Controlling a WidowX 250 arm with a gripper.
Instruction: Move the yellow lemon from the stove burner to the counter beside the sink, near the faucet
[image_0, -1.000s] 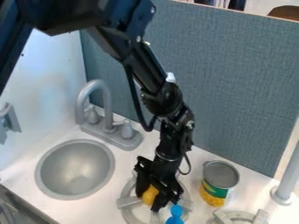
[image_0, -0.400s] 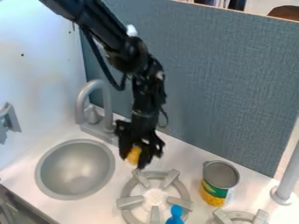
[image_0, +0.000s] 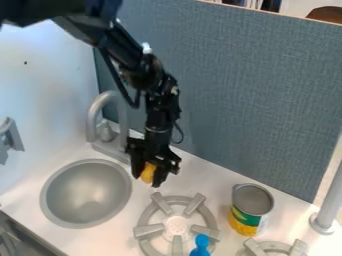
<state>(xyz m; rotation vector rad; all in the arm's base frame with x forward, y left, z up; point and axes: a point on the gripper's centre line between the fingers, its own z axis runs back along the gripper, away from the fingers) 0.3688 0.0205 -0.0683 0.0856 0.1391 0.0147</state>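
Observation:
The black gripper (image_0: 147, 176) hangs over the white counter between the round grey sink (image_0: 85, 194) and the grey stove burner (image_0: 176, 225), just right of the sink's rim. Between its fingers is a small yellow-orange object (image_0: 148, 172), partly hidden by them. An open can (image_0: 250, 210) with a green and yellow label stands upright to the right of the burner. A blue object (image_0: 201, 245) is at the burner's lower right edge.
A grey faucet (image_0: 111, 125) stands behind the sink, close to the gripper's left. A blue-grey panel (image_0: 254, 95) rises behind the counter. Part of a second burner (image_0: 272, 246) and a grey post (image_0: 326, 210) are at the right.
The gripper has lifted from over the burner and moved up and left in the view, carrying the yellow-orange object. The can and the blue object have stayed where they were.

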